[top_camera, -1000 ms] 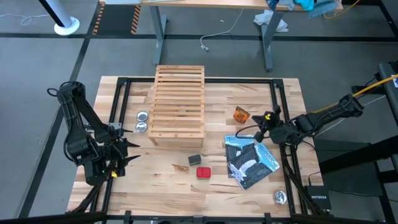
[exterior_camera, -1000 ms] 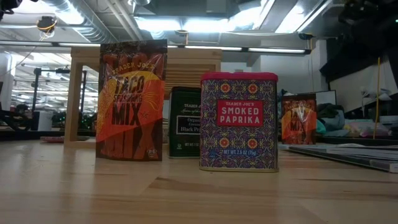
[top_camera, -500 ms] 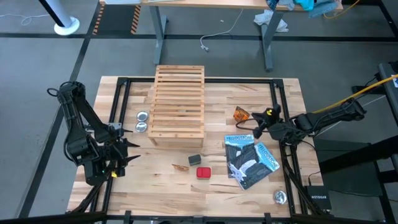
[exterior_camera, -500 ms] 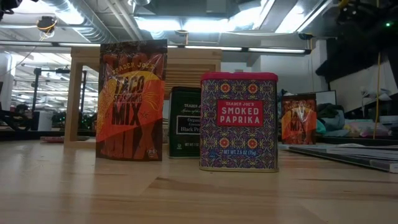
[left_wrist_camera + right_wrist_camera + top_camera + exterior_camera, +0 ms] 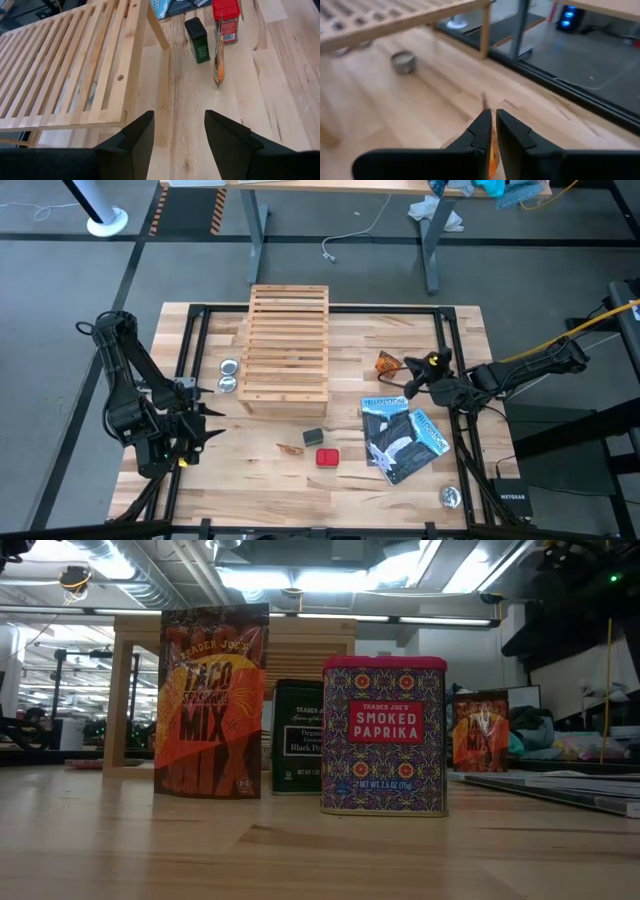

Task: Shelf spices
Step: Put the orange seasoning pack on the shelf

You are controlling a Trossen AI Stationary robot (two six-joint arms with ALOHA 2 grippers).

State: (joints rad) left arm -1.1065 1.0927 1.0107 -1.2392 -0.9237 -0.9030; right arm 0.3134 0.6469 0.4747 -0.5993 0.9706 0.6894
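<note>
The wooden slatted shelf [image 5: 288,345] stands at the table's far middle. In front of it stand a red box [image 5: 327,457], a dark grey box [image 5: 313,437] and an orange-brown packet [image 5: 291,448], all upright on their bases in the low view. A second orange-brown packet [image 5: 388,363] stands right of the shelf. My right gripper [image 5: 407,376] is above this packet, shut on nothing. My left gripper [image 5: 205,423] waits open at the table's left edge, and its wrist view shows the shelf [image 5: 70,65] and the three packages. My right gripper holds nothing between its two fingers; the second orange-brown packet [image 5: 492,150] stands below, past the fingertips. The fingers come from the table's right. In the low view the packet [image 5: 480,730] stands upright on the table.
Two round silver tins [image 5: 229,367] lie left of the shelf, and a third [image 5: 451,497] sits near the right near corner. Blue-and-black booklets [image 5: 402,435] lie near my right gripper. A black frame runs around the tabletop.
My right gripper has barely moved, and is still above the orange-brown packet beside the shelf. The packet still stands where it was in the low view.
</note>
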